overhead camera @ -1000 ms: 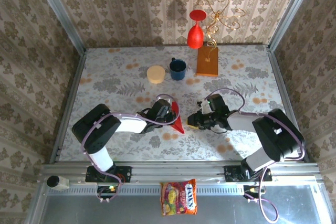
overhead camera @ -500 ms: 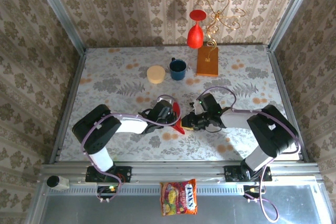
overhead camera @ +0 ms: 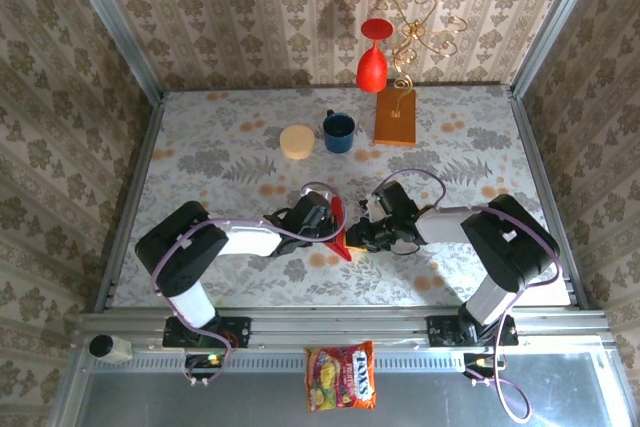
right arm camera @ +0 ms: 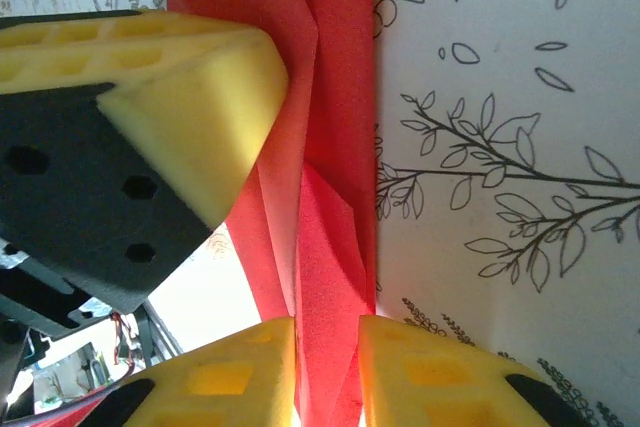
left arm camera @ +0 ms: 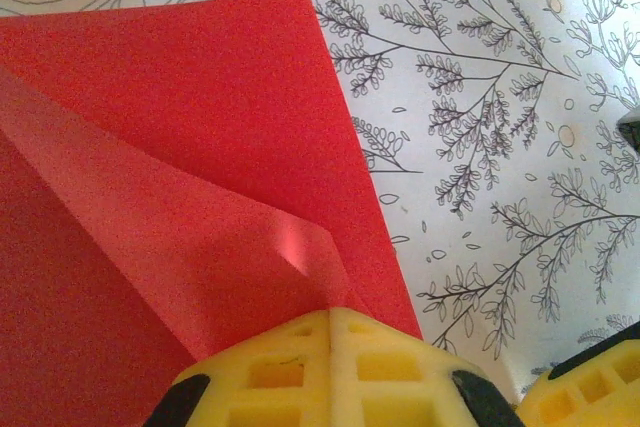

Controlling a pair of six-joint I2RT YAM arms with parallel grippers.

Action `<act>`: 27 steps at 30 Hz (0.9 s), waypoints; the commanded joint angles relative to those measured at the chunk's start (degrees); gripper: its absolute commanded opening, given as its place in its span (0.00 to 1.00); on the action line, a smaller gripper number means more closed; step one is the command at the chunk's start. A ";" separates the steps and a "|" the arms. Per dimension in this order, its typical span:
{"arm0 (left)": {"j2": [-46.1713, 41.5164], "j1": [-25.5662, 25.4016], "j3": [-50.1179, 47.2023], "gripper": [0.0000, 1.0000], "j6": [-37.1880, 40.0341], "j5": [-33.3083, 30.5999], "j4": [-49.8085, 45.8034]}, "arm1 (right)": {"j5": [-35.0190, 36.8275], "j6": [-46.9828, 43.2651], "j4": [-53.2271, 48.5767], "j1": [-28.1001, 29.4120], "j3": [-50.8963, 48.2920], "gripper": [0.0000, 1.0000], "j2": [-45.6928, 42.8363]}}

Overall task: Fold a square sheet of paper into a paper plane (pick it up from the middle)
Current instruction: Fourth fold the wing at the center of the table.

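The red sheet of paper (overhead camera: pixel 338 226), folded into a creased narrow shape, stands on edge between my two grippers at the middle of the table. My left gripper (left arm camera: pixel 331 319) is shut, its yellow pads pinching a corner flap of the red paper (left arm camera: pixel 190 137). The right gripper (overhead camera: pixel 362 233) has come up against the paper from the right. In the right wrist view, loose folds of the red paper (right arm camera: pixel 330 247) pass through the narrow gap of my right gripper (right arm camera: pixel 327 339), whose jaws stand slightly apart. The left gripper's pad (right arm camera: pixel 190 97) presses the paper's far side.
At the back of the table stand a tan round lid (overhead camera: pixel 296 141), a dark blue mug (overhead camera: pixel 339 131), an orange-brown block (overhead camera: pixel 396 116) with a gold wire ornament, and a red goblet vase (overhead camera: pixel 372 55). A snack bag (overhead camera: pixel 341 375) lies on the front ledge.
My right gripper has moved left across the table and now has the paper's folds between its jaws. The left gripper has held the paper in place, barely shifting.
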 commanded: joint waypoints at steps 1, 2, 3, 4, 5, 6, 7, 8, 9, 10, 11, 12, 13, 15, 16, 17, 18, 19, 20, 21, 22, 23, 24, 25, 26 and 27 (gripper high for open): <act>-1.53 -0.76 1.73 0.00 1.00 -0.93 -2.22 | 0.71 -0.19 1.39 0.31 1.17 0.20 0.42; -1.48 -0.91 1.83 0.00 1.06 -1.09 -2.24 | 0.72 -0.17 1.27 0.31 1.33 0.19 0.37; -1.51 -0.96 1.87 0.00 1.05 -1.11 -2.29 | 0.71 -0.26 1.10 0.31 1.48 0.19 0.22; -1.49 -0.91 1.87 0.00 0.93 -1.09 -2.25 | 0.71 -0.28 1.00 0.31 1.56 0.19 0.16; -1.53 -1.10 1.85 0.00 0.89 -1.15 -2.24 | 0.74 -0.27 0.87 0.31 1.72 0.17 0.11; -1.54 -1.12 1.96 0.00 0.84 -1.27 -2.26 | 0.68 -0.27 0.67 0.39 1.94 0.14 0.10; -1.54 -1.19 1.93 0.00 0.77 -1.27 -2.24 | 0.71 -0.36 0.52 0.47 2.06 0.13 0.18; -1.49 -1.23 1.96 0.00 0.74 -1.29 -2.25 | 0.71 -0.49 0.32 0.57 2.26 0.13 0.23; -1.46 -1.30 2.00 0.00 0.79 -1.28 -2.24 | 0.71 -0.54 0.29 0.66 2.31 0.13 0.38; -1.48 -1.31 2.05 0.00 0.78 -1.24 -2.34 | 0.76 -0.66 0.29 0.73 2.30 0.13 0.53; -1.48 -1.32 2.13 0.00 0.78 -1.29 -2.36 | 0.85 -0.63 0.46 0.80 2.23 0.13 0.79; -1.52 -1.36 2.22 0.00 0.74 -1.29 -2.46 | 0.72 -0.49 0.63 0.84 2.16 0.12 0.97; -1.51 -1.37 2.31 0.00 0.74 -1.29 -2.48 | 0.71 -0.53 0.73 0.86 2.05 0.12 1.20; -1.59 -1.38 2.46 0.00 0.78 -1.29 -2.70 | 0.80 -0.47 1.26 0.91 1.71 0.11 1.59; -1.72 -1.45 2.57 0.00 0.79 -1.37 -2.76 | 0.80 -0.45 1.37 0.92 1.56 0.11 1.77; -1.75 -1.42 2.53 0.00 0.70 -1.44 -2.84 | 0.80 -0.45 1.48 0.93 1.41 0.11 2.04; -1.92 -1.50 2.53 0.00 0.57 -1.53 -2.79 | 0.80 -0.43 1.67 0.93 1.23 0.11 2.30; -2.15 -1.48 2.57 0.00 0.46 -1.55 -2.75 | 0.80 -0.44 1.91 0.92 1.04 0.11 2.52; -2.36 -1.56 2.66 0.00 0.34 -1.55 -2.78 | 0.80 -0.45 2.04 0.92 0.84 0.11 2.70; -2.54 -1.54 2.64 0.00 0.11 -1.62 -2.68 | 0.79 -0.37 2.33 0.92 0.67 0.11 2.92; -2.81 -1.59 2.74 0.00 0.03 -1.59 -2.60 | 0.72 -0.36 2.57 0.94 0.49 0.11 3.29; -3.15 -1.61 2.81 0.00 -0.10 -1.63 -2.59 | 0.69 -0.34 2.80 0.92 0.23 0.09 3.59; -3.45 -1.67 2.99 0.00 -0.20 -1.55 -2.61 | 0.87 -0.36 3.06 0.92 0.00 0.07 3.71; -3.69 -1.80 3.09 0.00 -0.18 -1.53 -2.69 | 1.05 -0.27 3.37 0.92 -0.34 0.04 3.96; -4.03 -1.85 3.23 0.00 -0.20 -1.55 -2.73 | 1.20 -0.21 3.69 0.92 -0.62 0.00 4.07; -4.33 -1.85 3.29 0.00 -0.22 -1.55 -2.85 | 1.32 -0.10 4.04 0.92 -0.90 0.00 4.24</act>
